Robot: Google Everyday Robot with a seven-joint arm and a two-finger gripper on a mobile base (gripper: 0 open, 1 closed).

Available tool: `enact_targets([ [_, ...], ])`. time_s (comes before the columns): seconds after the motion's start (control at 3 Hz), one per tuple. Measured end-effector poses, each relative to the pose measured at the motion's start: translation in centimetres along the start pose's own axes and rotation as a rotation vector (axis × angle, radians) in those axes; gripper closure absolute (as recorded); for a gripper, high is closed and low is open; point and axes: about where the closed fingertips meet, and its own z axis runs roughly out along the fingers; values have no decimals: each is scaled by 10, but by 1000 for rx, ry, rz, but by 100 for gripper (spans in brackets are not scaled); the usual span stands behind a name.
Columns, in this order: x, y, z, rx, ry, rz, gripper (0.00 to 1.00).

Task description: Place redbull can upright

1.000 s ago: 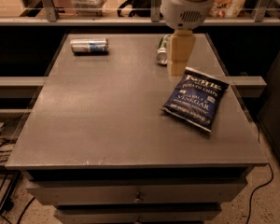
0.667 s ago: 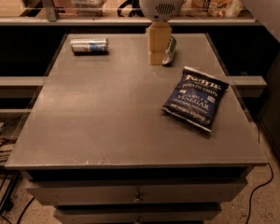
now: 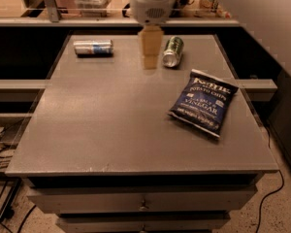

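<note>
The redbull can (image 3: 93,47), slim, silver and blue, lies on its side at the far left of the grey table (image 3: 111,125). My gripper (image 3: 150,62) hangs from the white wrist above the far middle of the table, to the right of the redbull can and just left of a green can (image 3: 172,51). It holds nothing that I can see.
The green can lies on its side at the far middle-right. A blue potato chip bag (image 3: 203,102) lies on the right side of the table. A shelf rail (image 3: 111,21) runs behind the table, and drawers (image 3: 143,204) sit under its front edge.
My gripper has moved left across the far edge of the table, from over the green can to its left, closer to the redbull can.
</note>
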Motion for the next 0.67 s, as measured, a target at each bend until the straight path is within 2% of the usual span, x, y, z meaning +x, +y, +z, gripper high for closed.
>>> enact_targets([
  [0.33, -28, -17, 35, -27, 4, -65, 0],
  [0.67, -50, -37, 70, -49, -22, -76, 0],
])
